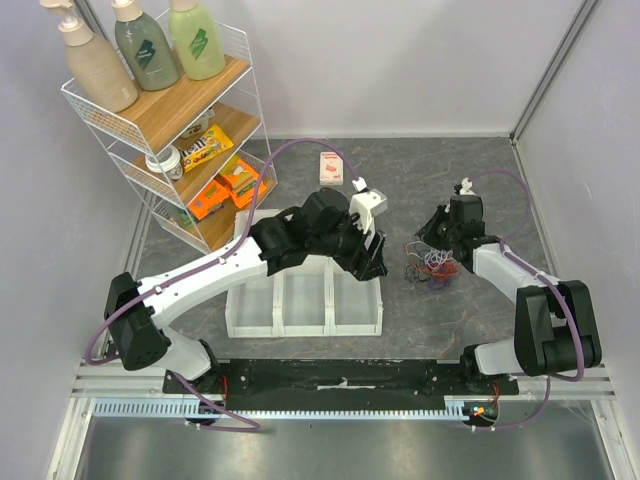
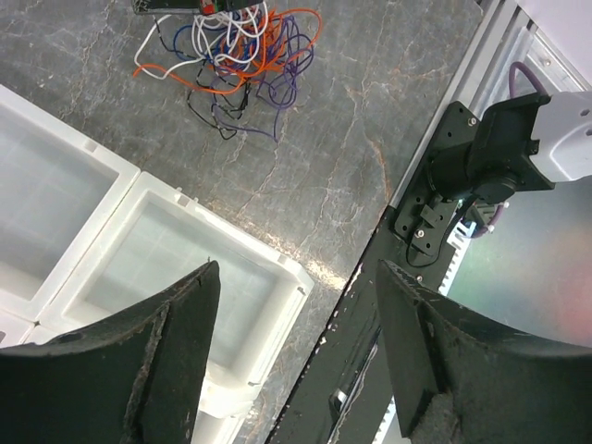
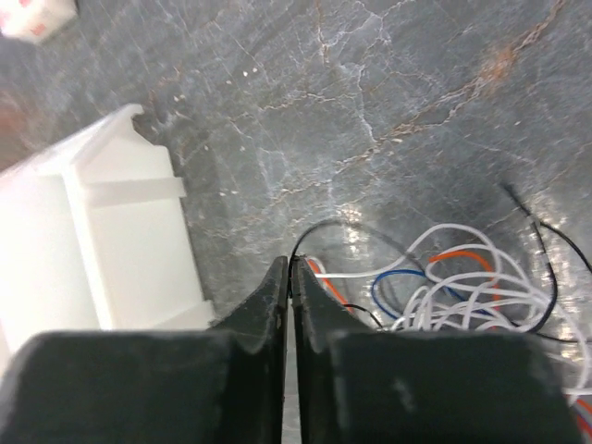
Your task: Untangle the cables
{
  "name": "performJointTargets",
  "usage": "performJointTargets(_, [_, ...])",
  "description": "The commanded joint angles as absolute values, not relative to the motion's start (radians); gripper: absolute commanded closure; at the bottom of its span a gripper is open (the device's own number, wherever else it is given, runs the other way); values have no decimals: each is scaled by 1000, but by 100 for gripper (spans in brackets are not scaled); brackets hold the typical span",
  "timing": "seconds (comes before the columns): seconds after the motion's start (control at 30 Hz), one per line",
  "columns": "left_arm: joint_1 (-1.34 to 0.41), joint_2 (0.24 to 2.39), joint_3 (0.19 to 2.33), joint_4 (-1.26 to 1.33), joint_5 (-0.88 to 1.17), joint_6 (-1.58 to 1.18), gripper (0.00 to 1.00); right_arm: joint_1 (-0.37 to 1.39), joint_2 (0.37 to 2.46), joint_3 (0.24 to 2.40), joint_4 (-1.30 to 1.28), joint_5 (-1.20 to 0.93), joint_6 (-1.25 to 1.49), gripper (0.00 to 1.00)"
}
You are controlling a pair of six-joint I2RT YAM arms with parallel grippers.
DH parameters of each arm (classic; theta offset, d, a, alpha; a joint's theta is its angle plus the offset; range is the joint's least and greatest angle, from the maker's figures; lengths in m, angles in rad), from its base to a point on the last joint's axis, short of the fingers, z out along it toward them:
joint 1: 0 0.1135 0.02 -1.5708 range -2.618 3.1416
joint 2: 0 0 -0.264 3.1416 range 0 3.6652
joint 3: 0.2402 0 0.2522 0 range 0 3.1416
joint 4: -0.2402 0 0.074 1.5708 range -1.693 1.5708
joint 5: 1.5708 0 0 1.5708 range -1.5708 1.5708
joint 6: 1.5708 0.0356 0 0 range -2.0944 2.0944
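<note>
Pulling one strand out slowly is what this step calls for, I judge, with the rest of the bunch pinned so it does not drag along in a lump. On the grey worktop (image 1: 420, 170) a white tray (image 1: 300, 332) of six bins sits near the arms. The cables (image 1: 432, 270) lie a little apart from it at about 3 o'clock, a loose knot of white, orange, blue-purple and black, none of it in the bins.

The left hand (image 1: 366, 252) hangs over the tray's 3 o'clock end. Its wrist view shows the fingers wide apart, holding and touching nothing, with the knot ahead at 12 o'clock. It would do well to come down on the knot as an anchor.

The right hand (image 1: 436, 232) is at the knot's 12 o'clock edge with its fingers pressed together. A black strand (image 3: 319, 225) runs out from their tips, so it looks clamped on that strand. A low, steady draw, watching for snagged loops, should part it cleanly.
</note>
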State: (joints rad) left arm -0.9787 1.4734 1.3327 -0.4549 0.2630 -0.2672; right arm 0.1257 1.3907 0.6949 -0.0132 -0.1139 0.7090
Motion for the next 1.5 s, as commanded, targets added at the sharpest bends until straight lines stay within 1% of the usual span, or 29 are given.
performJointTargets(0.0, [-985, 1444, 1325, -381, 252, -241, 29, 100, 1373, 666, 81, -181, 767, 100])
performJointTargets(0.13, [-983, 1414, 1276, -315, 250, -236, 34, 52, 1283, 609, 146, -323, 848, 100])
performJointTargets(0.27, [-986, 1391, 1212, -227, 247, -232, 34, 44, 1105, 565, 121, -416, 911, 100])
performJointTargets(0.4, [-986, 1410, 1152, -80, 229, -261, 21, 43, 931, 571, 29, -448, 931, 100])
performJointTargets(0.5, [-986, 1486, 1176, -15, 192, -343, 21, 38, 847, 604, -78, -431, 902, 100])
performJointTargets(0.53, [-988, 1512, 1192, -3, 166, -360, 23, 38, 830, 609, -98, -422, 900, 100])
performJointTargets(0.63, [-994, 1561, 1187, 170, 123, -399, 27, 38, 808, 615, -120, -437, 905, 100])
performJointTargets(0.73, [-1006, 1612, 1151, 364, 101, -381, 27, 37, 796, 627, -135, -462, 933, 100])
performJointTargets(0.8, [-1009, 1653, 1149, 440, 101, -361, 29, 37, 775, 629, -135, -465, 954, 100])
performJointTargets(0.97, [-1012, 1703, 1163, 514, 107, -310, 33, 35, 744, 630, -144, -471, 988, 100])
performJointTargets(1.17, [-1015, 1746, 1177, 532, 97, -285, 39, 35, 739, 640, -144, -483, 1015, 100])
performJointTargets(1.23, [-1015, 1766, 1195, 531, 101, -282, 43, 34, 741, 643, -146, -486, 1022, 100])
performJointTargets(1.3, [-1014, 1785, 1218, 529, 104, -284, 54, 35, 741, 641, -146, -486, 1023, 100])
performJointTargets(1.33, [-1015, 1795, 1233, 522, 123, -281, 61, 34, 739, 641, -150, -483, 1023, 100])
performJointTargets(1.37, [-1015, 1807, 1255, 508, 147, -276, 72, 34, 735, 640, -150, -477, 1026, 100])
performJointTargets(1.47, [-1015, 1827, 1308, 437, 192, -262, 94, 32, 733, 646, -153, -463, 1016, 100])
